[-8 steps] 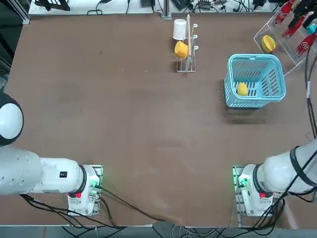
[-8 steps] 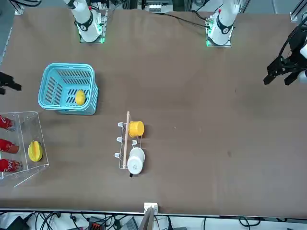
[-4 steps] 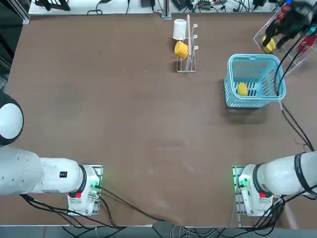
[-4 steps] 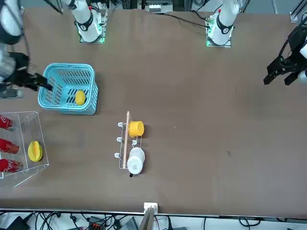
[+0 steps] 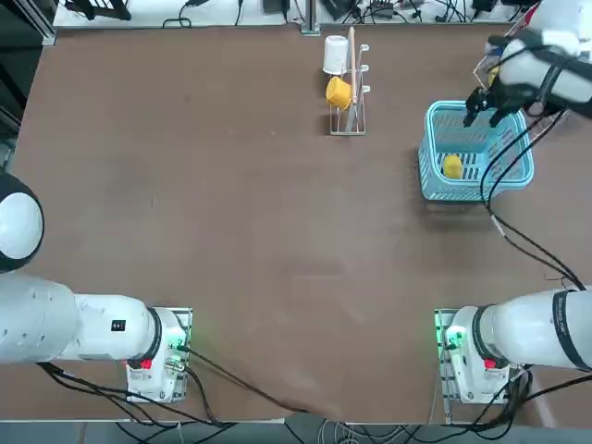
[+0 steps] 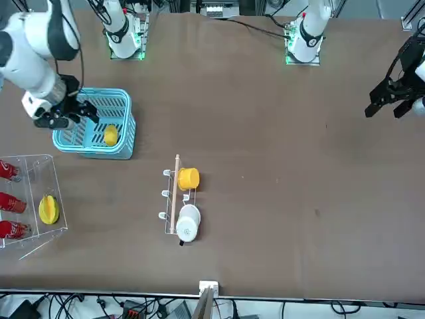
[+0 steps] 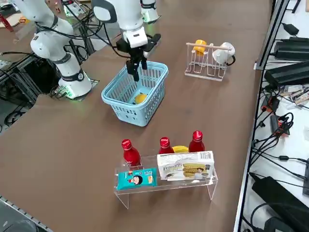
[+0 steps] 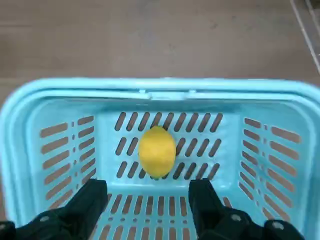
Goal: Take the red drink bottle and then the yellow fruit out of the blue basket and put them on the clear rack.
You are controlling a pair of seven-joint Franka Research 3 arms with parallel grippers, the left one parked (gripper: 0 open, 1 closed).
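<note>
The yellow fruit lies alone on the slotted floor of the blue basket, toward the 9 o'clock side in the top view; its slightly longer axis runs across the basket's short span. The right pincer hangs above the basket's 12 o'clock end, fingers spread and holding nothing. On the clear rack, at 6 o'clock of the basket in the right side view, three red drink bottles stand upright, caps up, with one larger yellow fruit and two packets.
</note>
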